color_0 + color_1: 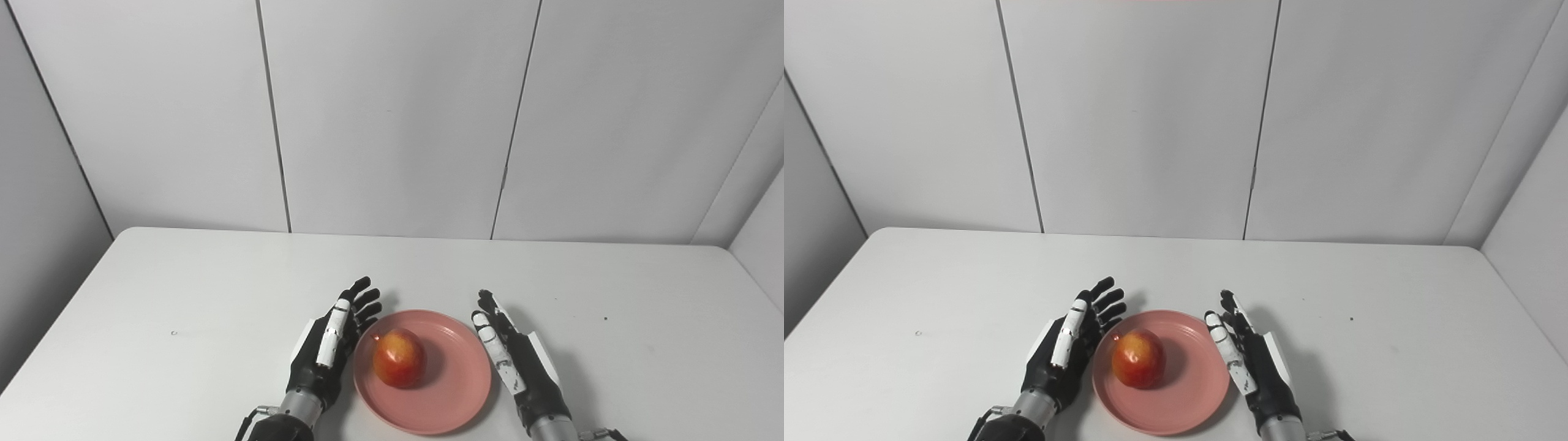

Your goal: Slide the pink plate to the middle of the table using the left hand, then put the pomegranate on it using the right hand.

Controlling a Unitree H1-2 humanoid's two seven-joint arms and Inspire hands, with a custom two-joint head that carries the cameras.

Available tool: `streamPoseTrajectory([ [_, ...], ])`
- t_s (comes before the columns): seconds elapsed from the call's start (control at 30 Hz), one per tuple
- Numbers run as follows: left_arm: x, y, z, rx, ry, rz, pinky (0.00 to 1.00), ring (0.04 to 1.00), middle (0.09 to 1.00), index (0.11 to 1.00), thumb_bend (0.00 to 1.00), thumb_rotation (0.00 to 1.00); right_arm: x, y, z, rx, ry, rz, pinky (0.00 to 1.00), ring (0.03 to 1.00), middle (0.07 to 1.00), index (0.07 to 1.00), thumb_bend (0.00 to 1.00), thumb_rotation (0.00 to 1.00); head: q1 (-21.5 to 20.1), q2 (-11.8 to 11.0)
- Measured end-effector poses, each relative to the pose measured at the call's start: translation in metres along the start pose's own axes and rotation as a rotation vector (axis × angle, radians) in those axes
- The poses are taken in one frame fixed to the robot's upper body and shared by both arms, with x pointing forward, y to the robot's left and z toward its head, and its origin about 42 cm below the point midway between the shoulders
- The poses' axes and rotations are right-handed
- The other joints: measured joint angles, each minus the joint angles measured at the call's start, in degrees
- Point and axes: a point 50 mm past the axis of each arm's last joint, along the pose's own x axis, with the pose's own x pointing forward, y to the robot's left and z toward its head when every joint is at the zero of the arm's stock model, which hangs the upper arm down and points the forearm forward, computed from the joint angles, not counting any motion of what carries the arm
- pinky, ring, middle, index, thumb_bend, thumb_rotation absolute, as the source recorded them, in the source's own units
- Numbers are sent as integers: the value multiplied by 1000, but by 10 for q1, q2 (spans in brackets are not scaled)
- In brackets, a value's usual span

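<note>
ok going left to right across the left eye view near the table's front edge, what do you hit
left hand → pomegranate, sitting on the left part of the pink plate → right hand. Both hands are open, flanking the plate.

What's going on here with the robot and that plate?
The pomegranate already sits on the pink plate, a little left of its middle, near the front of the table. Neither hand holds anything: the left hand is open beside the plate's left rim and the right hand is open beside its right rim. The job looks done.
</note>
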Motion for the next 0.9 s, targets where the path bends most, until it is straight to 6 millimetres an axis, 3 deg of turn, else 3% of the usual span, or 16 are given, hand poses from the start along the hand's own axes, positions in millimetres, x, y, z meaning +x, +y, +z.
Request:
streamPoseTrajectory([
  [0.23,0,0,0,1,0,-1,895,890,899,888,430,1000,0,-2,-1,22,2,-11,939,969,976,971,354,1000,-1,-2],
  [0.47,0,2,-2,7,-16,-9,990,972,987,973,403,1000,2,-6,-10,76,10,-16,997,1000,1000,1000,270,1000,-3,-2],
  [0.63,-1,2,-3,11,-35,-18,1000,1000,1000,1000,401,1000,2,-7,-10,92,-9,-23,1000,1000,1000,1000,233,1000,-4,-2],
  [0.9,-4,5,-4,36,-51,-25,1000,1000,1000,1000,413,1000,2,-7,-10,118,-32,-41,1000,1000,1000,1000,249,1000,-8,-1],
])
